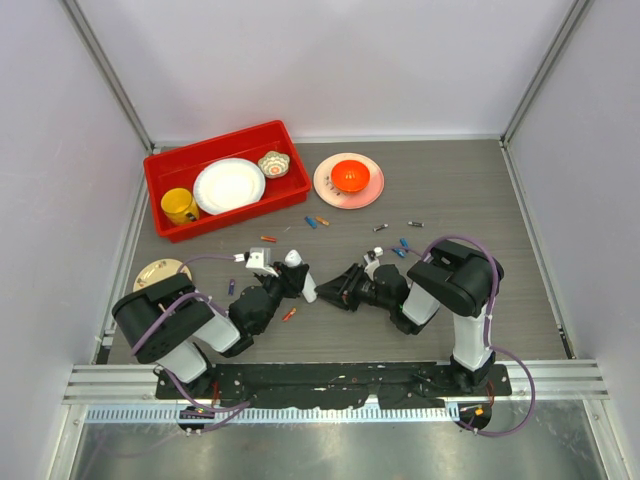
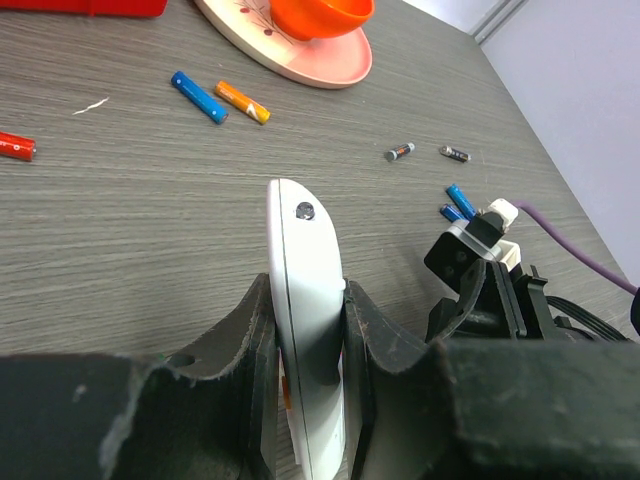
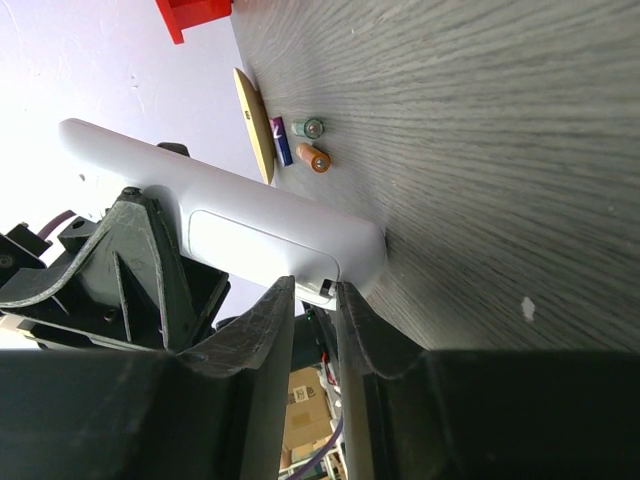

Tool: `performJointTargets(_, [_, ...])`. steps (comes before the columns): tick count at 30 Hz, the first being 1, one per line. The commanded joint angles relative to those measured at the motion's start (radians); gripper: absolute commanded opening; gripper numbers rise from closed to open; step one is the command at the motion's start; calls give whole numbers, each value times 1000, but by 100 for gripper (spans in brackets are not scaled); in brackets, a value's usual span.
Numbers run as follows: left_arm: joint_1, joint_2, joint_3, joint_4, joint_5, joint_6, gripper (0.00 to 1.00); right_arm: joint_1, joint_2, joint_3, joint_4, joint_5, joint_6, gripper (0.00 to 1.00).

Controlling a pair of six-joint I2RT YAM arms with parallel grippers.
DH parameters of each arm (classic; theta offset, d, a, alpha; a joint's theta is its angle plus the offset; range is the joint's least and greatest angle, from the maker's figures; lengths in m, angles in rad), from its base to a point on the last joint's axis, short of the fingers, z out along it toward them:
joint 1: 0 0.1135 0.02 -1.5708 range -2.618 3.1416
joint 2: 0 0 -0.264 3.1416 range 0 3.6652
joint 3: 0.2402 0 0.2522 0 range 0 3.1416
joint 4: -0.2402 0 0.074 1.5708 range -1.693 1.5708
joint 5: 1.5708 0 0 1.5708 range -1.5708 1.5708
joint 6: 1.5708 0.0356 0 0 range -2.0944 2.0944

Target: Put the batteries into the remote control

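Note:
The remote control (image 1: 303,280) is a slim white bar held on edge off the table, with my left gripper (image 1: 289,284) shut on its sides (image 2: 308,290). Its back, with the cover panel in place (image 3: 250,225), faces the right wrist camera. My right gripper (image 1: 330,296) comes from the right. Its jaws stand a narrow gap apart, tips (image 3: 313,287) at the remote's end edge by a small dark catch. Batteries lie loose on the table: a blue one (image 2: 198,96), an orange one (image 2: 243,101), a red one (image 1: 268,239), and an orange one (image 1: 289,314) under the remote.
A red bin (image 1: 170,165) at the back left holds a yellow cup, a white plate and a small bowl. A pink plate (image 1: 325,190) with an orange bowl stands at the back centre. A tan disc (image 1: 160,270) lies left. More batteries (image 1: 403,245) lie right.

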State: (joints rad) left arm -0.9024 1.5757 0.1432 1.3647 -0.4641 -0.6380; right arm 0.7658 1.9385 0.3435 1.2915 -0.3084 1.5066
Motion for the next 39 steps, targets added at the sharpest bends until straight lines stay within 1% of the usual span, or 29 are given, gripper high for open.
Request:
performJointTargets(1, [-18, 23, -8, 182, 10, 31, 0, 4, -13, 35, 354, 28, 10, 29])
performJointTargets(2, [-20, 24, -7, 182, 8, 34, 0, 4, -16, 35, 354, 28, 10, 31])
performJointTargets(4, [-18, 26, -7, 182, 11, 31, 0, 4, -18, 37, 350, 26, 10, 32])
performJointTargets(10, [-20, 18, -5, 182, 16, 26, 0, 4, -9, 37, 348, 25, 10, 32])
performJointTargets(13, [-21, 21, -5, 182, 21, 21, 0, 4, -3, 40, 348, 25, 10, 28])
performJointTargets(16, [-24, 23, -5, 182, 25, 17, 0, 4, 4, 48, 348, 22, 10, 22])
performJointTargets(17, [-27, 23, -5, 182, 27, 15, 0, 4, 5, 51, 348, 22, 10, 19])
performJointTargets(23, [-30, 21, -7, 182, 21, 20, 0, 4, -1, 49, 350, 20, 10, 10])
performJointTargets(29, [-33, 23, -11, 182, 16, 18, 0, 4, -13, 46, 350, 17, 7, 6])
performJointTargets(39, [-33, 12, -17, 182, -1, 29, 0, 6, -18, 35, 353, 14, 4, 6])
